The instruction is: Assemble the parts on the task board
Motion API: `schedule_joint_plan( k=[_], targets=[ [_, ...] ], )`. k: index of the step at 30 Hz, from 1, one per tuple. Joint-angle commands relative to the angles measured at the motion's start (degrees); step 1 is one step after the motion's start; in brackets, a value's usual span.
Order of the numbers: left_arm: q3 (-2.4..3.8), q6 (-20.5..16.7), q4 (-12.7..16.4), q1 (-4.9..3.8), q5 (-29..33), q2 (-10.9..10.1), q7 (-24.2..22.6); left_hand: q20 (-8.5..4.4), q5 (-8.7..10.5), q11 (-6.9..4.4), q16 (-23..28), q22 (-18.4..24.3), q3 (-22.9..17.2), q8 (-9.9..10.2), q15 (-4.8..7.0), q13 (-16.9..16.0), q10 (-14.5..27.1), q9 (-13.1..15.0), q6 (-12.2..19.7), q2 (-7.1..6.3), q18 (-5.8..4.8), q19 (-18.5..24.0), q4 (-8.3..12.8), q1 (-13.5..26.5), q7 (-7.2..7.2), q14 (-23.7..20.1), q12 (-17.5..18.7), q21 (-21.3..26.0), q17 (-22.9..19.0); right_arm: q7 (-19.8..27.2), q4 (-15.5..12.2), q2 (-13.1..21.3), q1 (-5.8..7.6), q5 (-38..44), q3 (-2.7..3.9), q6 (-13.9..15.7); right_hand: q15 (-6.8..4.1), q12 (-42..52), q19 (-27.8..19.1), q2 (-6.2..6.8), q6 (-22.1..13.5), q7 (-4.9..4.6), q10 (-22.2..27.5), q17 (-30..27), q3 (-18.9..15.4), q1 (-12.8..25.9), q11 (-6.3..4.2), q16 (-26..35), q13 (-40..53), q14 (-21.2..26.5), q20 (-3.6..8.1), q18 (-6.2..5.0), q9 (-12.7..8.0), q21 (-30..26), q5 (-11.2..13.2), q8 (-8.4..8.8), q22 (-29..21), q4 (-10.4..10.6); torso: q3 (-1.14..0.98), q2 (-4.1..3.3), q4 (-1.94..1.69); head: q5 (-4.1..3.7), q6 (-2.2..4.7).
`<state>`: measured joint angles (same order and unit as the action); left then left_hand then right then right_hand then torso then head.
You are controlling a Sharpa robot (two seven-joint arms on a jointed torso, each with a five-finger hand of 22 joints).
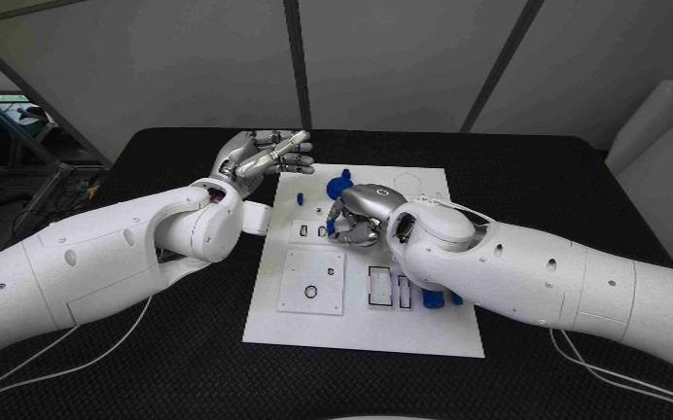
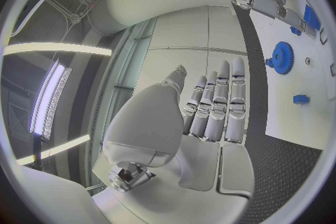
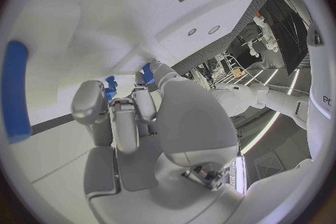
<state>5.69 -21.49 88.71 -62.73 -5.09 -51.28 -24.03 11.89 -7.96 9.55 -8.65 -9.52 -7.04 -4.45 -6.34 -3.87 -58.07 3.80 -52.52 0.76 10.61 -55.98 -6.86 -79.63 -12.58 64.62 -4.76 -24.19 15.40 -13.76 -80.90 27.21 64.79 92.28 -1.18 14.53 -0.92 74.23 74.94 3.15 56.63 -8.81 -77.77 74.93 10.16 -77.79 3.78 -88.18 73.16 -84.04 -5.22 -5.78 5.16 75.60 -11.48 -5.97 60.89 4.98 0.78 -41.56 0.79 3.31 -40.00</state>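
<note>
Saw the white board (image 1: 368, 318) lying in the middle of the black table (image 1: 168, 157), long side running away from the robot.

Found the left hand (image 1: 261, 158) raised off the table beside the board's far left corner, palm facing the robot, fingers (image 2: 224, 102) stretched out straight and close side by side, gripping nothing. Confirmed the same from the left wrist view: flat open palm, nothing in it.

Found the right hand (image 1: 359, 214) down over the middle of the board, fingers curled under and toward the surface. Spotted a bit of blue at the fingertips (image 3: 112, 87) in the right wrist view, though could not tell whether pinched or merely touched, nor which piece.

Noted a blue gear (image 1: 341, 185) flat on the far part of the board, just beyond the right hand; seen also in the left wrist view (image 2: 283, 57). Noted a small blue block (image 1: 301, 199) near the board's left edge, apart from the gear. Noted further blue pieces (image 1: 431, 300) standing by the rectangular slots (image 1: 380, 286) on the near right part, partly hidden under the right arm (image 1: 540, 279). Noted a square white panel (image 1: 313, 282) with a black ring (image 1: 307, 294) on the near left part.
</note>
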Motion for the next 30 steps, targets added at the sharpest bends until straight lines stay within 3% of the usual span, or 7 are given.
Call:
schedule_joint_plan(
  k=[1,19,22,24,27,30],
  targets=[
    [0.05,0.6,0.0,-0.1,-0.3,0.1,-0.2,0.08,0.12,0.06,0.4,-0.1,-0.3,0.2,0.05,0.0,-0.4,0.0,-0.3,0.04,-0.24,0.3,0.1,-0.3,-0.11,-0.1,0.4,-0.3,0.1,-0.8,0.1,0.0,-0.07,0.3,-0.13,-0.9,0.44,-0.3,0.0,0.3,-0.4,-0.06,0.2,11.2,-0.1,0.3,0.04,0.0,-0.1,-5.1,-0.33,0.26,-0.1,-0.2,0.2,0.3,-0.1,0.2,0.01,-0.01,0.0,-0.01,-0.04],
    [0.05,0.7,0.0,-0.1,-0.3,0.1,-0.2,0.08,0.12,0.06,0.4,-0.1,-0.3,0.2,0.05,0.0,-0.4,0.0,-0.3,0.04,-0.24,0.3,0.1,-0.3,-0.11,-0.1,0.4,-0.3,0.1,-1.0,0.1,-0.1,-0.07,0.3,-0.13,-0.8,0.6,-0.6,-0.3,0.74,-1.0,-0.17,0.6,11.0,-0.5,1.0,0.19,0.1,-0.4,-5.0,-0.53,0.14,0.0,-0.5,0.7,0.47,-0.6,0.5,0.01,-0.01,0.0,-0.01,-0.11],
    [0.05,0.7,-0.1,-0.1,-0.3,0.1,-0.2,0.08,0.12,0.06,0.4,-0.1,-0.3,0.2,0.05,0.0,-0.4,0.0,-0.3,0.04,-0.24,0.3,0.1,-0.3,-0.11,-0.1,0.4,-0.3,0.1,-1.1,0.1,0.0,-0.07,0.3,-0.13,-0.4,0.82,-1.6,-0.6,1.32,-2.6,-0.46,1.5,10.8,-1.0,1.6,0.45,0.2,-1.4,-5.0,-0.71,0.06,-0.3,-0.9,1.5,1.19,-1.1,0.8,0.0,0.0,0.01,-0.04,-0.14],
    [0.05,0.7,-0.1,-0.1,-0.3,0.1,-0.1,0.08,0.12,0.06,0.4,-0.1,-0.3,0.2,0.05,0.0,-0.4,0.0,-0.3,0.04,-0.24,0.3,0.1,-0.3,-0.11,-0.1,0.4,-0.3,0.1,-1.1,0.0,0.0,-0.07,0.3,-0.13,0.4,1.25,-3.8,-0.9,2.44,-5.3,-1.07,3.5,10.9,-2.2,2.6,1.01,0.1,-3.7,-5.0,-1.04,0.01,-0.9,-1.2,4.0,2.24,-1.5,1.6,0.0,0.01,0.02,-0.05,-0.16],
    [0.05,0.8,-0.1,-0.1,-0.3,0.1,-0.1,0.09,0.12,0.09,0.4,-0.1,-0.3,0.3,0.04,0.0,-0.4,0.0,-0.3,0.03,-0.24,0.3,0.1,-0.2,-0.14,0.0,0.4,-0.3,0.1,-0.9,-0.3,0.3,-0.07,0.3,-0.13,2.2,1.89,-5.0,-1.2,3.92,-8.7,-1.81,4.9,10.9,-4.7,3.1,1.73,0.1,-5.3,-5.0,-1.66,-0.07,-1.4,-1.4,3.9,2.34,-1.9,3.2,-0.02,0.04,0.03,-0.08,-0.12],
    [0.05,0.8,-0.3,-0.1,-0.3,0.1,0.0,0.09,0.12,0.09,0.4,-0.1,-0.3,0.3,0.04,0.0,-0.4,0.0,-0.3,0.03,-0.24,0.3,0.1,-0.2,-0.14,0.0,0.4,-0.3,0.1,-0.6,-0.9,0.8,-0.07,0.3,-0.13,3.8,2.23,-5.2,-1.4,4.47,-10.2,-2.16,5.4,10.8,-6.7,1.9,2.06,0.2,-5.9,-4.9,-2.06,-0.16,-1.3,-1.7,3.7,2.02,-2.3,5.2,-0.08,0.04,0.05,-0.03,-0.12]
  ],
)
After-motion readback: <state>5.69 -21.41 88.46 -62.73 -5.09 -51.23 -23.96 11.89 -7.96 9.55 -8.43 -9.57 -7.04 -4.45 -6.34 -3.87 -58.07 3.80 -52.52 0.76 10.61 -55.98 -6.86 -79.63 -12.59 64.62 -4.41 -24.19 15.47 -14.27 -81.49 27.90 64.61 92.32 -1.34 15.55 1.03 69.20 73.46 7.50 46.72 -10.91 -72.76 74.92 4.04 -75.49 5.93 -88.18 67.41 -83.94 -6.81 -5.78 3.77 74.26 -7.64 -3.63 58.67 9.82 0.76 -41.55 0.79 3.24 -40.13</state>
